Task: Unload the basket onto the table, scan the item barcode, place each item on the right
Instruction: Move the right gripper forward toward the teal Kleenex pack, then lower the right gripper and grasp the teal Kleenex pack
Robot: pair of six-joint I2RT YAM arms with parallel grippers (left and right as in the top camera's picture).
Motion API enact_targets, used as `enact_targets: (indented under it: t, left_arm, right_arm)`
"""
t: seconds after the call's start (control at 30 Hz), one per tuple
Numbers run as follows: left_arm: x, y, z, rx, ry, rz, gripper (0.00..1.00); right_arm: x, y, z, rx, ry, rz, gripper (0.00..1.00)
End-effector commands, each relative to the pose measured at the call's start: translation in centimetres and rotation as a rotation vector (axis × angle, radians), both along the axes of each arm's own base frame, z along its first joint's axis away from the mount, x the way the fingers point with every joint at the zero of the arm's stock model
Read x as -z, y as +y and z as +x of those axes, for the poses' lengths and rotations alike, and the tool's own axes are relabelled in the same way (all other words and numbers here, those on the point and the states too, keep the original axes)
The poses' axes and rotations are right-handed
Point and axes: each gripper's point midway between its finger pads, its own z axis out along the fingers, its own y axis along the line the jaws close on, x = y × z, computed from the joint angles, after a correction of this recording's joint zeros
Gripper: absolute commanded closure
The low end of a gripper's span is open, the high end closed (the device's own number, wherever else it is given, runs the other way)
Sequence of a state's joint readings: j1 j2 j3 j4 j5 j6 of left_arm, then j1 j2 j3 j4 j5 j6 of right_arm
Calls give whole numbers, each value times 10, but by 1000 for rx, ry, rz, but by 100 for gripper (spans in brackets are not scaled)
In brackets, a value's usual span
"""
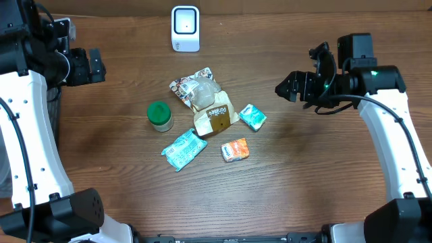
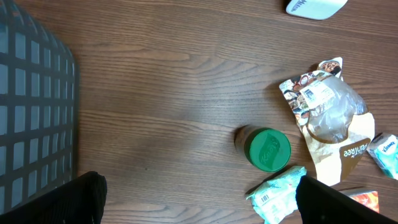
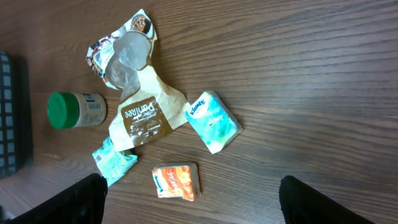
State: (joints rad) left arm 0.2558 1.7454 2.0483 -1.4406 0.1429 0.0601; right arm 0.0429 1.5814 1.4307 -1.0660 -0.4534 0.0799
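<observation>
The table (image 1: 324,175) is seen to be dark wood, with a plain grain and a dull sheen. The scanner (image 1: 185,28) is cased in smooth, glossy white plastic. The jar (image 1: 160,115) is capped in matt green plastic. The bag (image 1: 206,102) is made of brown paper with a crinkled clear film window. The small teal pack (image 1: 252,117), the long teal pack (image 1: 183,149) and the orange pack (image 1: 235,150) are wrapped in shiny, creased film.
</observation>
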Motion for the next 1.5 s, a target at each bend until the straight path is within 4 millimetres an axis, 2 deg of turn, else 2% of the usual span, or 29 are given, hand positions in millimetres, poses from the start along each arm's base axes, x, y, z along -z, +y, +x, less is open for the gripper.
enact_targets:
  t: [0.0,0.2,0.37,0.6,0.8,1.1,1.47]
  left_arm:
    - [2,-2,0,24,1,-2,1]
    - [2,-2,0,24,1,-2,1]
    - [2,-2,0,24,1,-2,0]
    - [2,-2,0,24,1,-2,0]
    - [2,-2,0,24,1,-2,1]
    - [2,-2,0,24,1,-2,0]
    - [2,-2,0,24,1,-1,0]
  right_arm:
    - [-7,3,6,-17,-40,-33,16]
    - [4,5,14,-19,-63,-67,35]
    - [26,11,20,-58,-29,-69,36]
    - [76,20,31,-101,60,-69,36]
    - [103,24,32,-143,109,-67,36]
    - [131,24,29,-160,174,-71,36]
    - [152,31,25,-218,207,-51,36]
